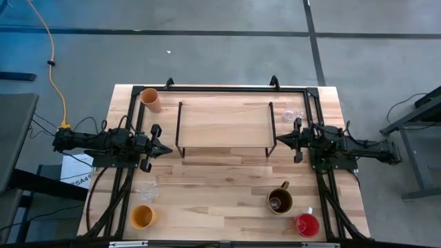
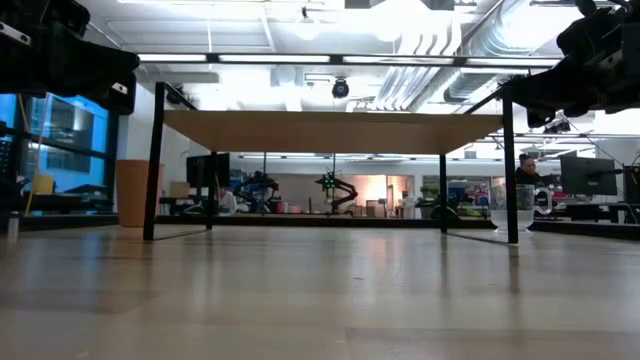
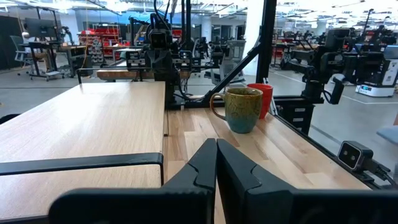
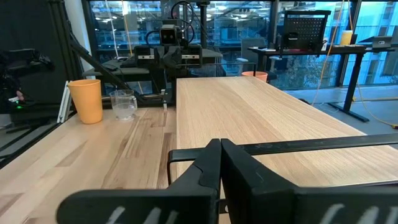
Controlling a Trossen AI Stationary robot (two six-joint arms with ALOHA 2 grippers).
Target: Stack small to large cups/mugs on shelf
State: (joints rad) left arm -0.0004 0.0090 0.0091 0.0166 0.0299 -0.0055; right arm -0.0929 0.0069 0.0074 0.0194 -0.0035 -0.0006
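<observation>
Cups (image 1: 142, 217) sit loose on the table around the bare shelf (image 1: 224, 120), so with left gripper (image 1: 167, 149) and right gripper (image 1: 278, 140) both closed and empty, we judge nothing is stacked and must next open onto the smallest.

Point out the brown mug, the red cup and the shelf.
brown mug (image 1: 280, 201): high view, on its rim and inside.
red cup (image 1: 307, 224): high view, on its open mouth.
shelf (image 1: 224, 120): high view, on the bare wood top.
</observation>
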